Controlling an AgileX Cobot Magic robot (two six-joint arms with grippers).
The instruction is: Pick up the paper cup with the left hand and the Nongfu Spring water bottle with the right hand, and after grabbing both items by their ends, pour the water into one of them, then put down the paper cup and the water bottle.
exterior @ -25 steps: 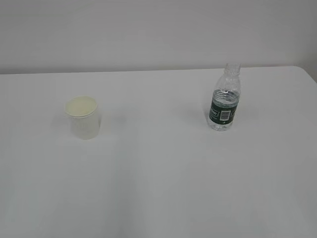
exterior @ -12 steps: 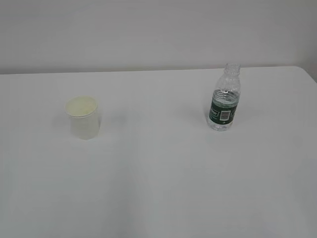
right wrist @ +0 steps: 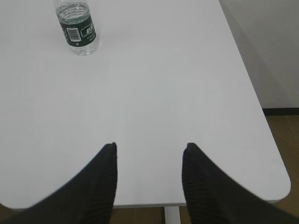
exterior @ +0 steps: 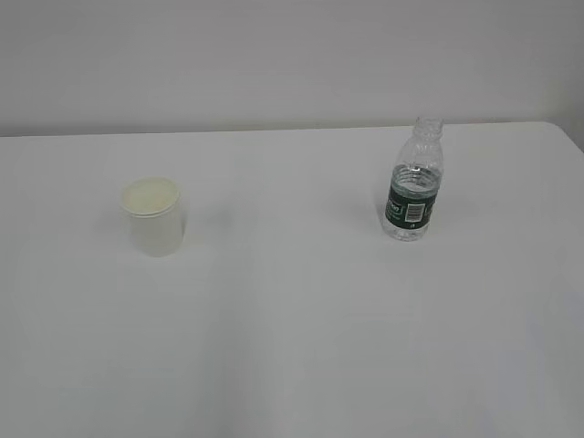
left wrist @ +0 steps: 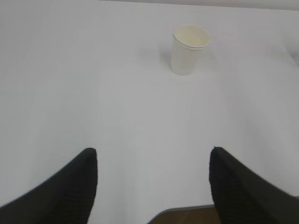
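White worktop (exterior: 292, 347) ran back to a pale grey wall, and across the last second nothing on it had shifted: the paper cup (exterior: 154, 216) and the Nongfu Spring water bottle (exterior: 413, 182) stood upright exactly where they had been, the cup to the left, the bottle to the right and a little farther back, well apart from each other. Neither of my arms had come into the exterior view. I took that to mean the task had barely begun, with both pickups still ahead of me.

My left end effector (left wrist: 153, 186) hung over the near edge of the worktop with its jaws spread wide and nothing between them. The paper cup (left wrist: 189, 49) stood far ahead of it and somewhat to the right, its cream inside showing.

My right end effector (right wrist: 149, 179) was about half open and likewise empty (also back at the near edge). The bottle (right wrist: 77, 28) stood well ahead and off to the left, its water (right wrist: 74, 14) level showing just above the green label. Each arm would probably need a long forward reach, angled slightly inward.
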